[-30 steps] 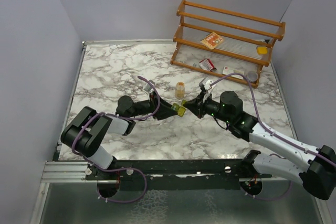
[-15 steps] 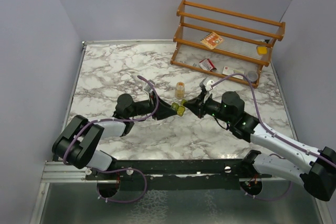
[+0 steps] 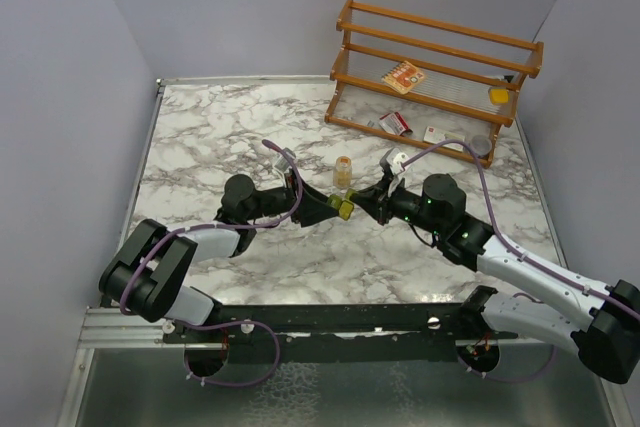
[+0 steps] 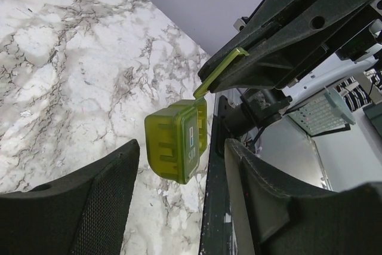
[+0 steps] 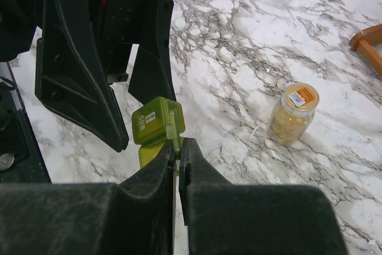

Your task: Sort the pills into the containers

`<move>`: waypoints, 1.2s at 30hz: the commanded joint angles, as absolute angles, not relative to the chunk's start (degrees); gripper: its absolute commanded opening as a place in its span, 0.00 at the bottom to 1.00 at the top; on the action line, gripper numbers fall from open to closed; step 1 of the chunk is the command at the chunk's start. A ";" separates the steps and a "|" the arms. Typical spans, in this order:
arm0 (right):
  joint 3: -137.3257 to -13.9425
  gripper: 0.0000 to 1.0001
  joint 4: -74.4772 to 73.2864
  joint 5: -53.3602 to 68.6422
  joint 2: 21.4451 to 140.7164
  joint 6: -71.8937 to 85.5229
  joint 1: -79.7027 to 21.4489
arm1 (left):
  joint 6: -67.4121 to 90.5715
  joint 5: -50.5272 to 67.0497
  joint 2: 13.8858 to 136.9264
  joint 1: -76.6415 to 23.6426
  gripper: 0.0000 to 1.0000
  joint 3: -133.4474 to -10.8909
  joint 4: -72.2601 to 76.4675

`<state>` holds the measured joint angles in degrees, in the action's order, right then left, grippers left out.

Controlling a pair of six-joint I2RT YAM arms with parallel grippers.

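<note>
1. Since the earliest view, the left arm's near links have swung left. Both grippers remain at the centre of the table [image 3: 220,127].
2. Left gripper [image 3: 331,208]: jaws wide. One box [image 4: 176,141] sits between its fingertips. Whether either finger touches the box cannot be told.
3. Right gripper [image 5: 178,144]: jaws almost closed, pinching the raised lid [image 4: 221,70] of the box.
4. Box: count one, olive-green and translucent, held between the two grippers with the left gripper on its left and the right gripper on its right. It does not rest on the table.
5. Bottle [image 5: 292,113]: count one, clear and upright. It stands just far of the box and apart from it.
6. Pills [image 5: 289,120]: yellow-orange pieces inside the bottle, too crowded to count.
7. Rack [image 3: 440,42]: count one, wooden, at the far right.
8. Cartons: count three. One [image 3: 404,77] lies on the upper shelf, and two [image 3: 396,123] [image 3: 432,133] lie on the lower shelf.
9. Block [image 3: 498,95]: count one, yellow, at the right end of the upper shelf.
</note>
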<state>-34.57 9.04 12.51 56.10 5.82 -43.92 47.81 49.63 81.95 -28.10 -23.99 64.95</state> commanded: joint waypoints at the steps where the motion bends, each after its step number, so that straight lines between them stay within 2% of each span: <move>1: -36.34 0.01 10.10 13.37 55.02 5.10 -44.24 | 46.56 48.70 80.97 -27.67 0.59 -24.75 65.74; 18: -36.04 0.01 10.30 15.07 54.18 5.32 -44.26 | 47.04 48.83 80.46 -26.10 0.46 -24.73 66.26; 26: -36.02 0.01 10.40 15.22 55.03 5.27 -44.27 | 49.81 49.82 82.18 -26.02 0.34 -25.07 69.04; 36: -36.68 0.01 11.33 14.45 56.78 5.63 -44.30 | 54.82 50.24 81.78 -26.02 0.30 -26.30 66.74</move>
